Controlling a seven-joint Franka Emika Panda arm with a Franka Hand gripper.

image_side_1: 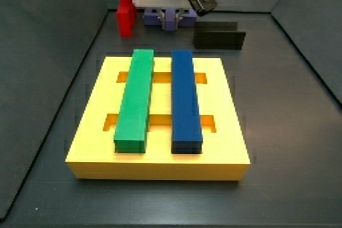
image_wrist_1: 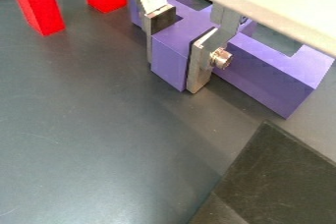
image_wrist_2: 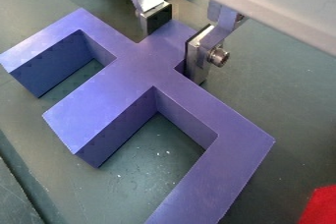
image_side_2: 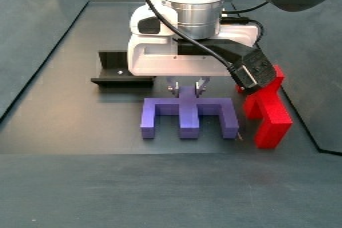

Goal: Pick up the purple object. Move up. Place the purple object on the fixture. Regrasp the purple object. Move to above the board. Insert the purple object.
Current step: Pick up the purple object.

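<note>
The purple object (image_side_2: 187, 120) is a flat comb-shaped piece with three prongs, lying on the dark floor; it also shows in both wrist views (image_wrist_1: 262, 71) (image_wrist_2: 132, 90) and, small, at the back in a side view (image_side_1: 167, 18). My gripper (image_side_2: 187, 90) is lowered straight over its back bar. In both wrist views the gripper (image_wrist_1: 175, 56) (image_wrist_2: 176, 43) has one silver finger on each side of a purple section, and both plates look pressed against it. The piece still rests on the floor.
A tall red block (image_side_2: 267, 112) stands right beside the purple piece (image_wrist_1: 39, 2). The dark fixture (image_side_2: 118, 72) stands on the other side (image_side_1: 221, 37). The yellow board (image_side_1: 160, 162) holds a green bar (image_side_1: 134, 102) and a blue bar (image_side_1: 185, 102).
</note>
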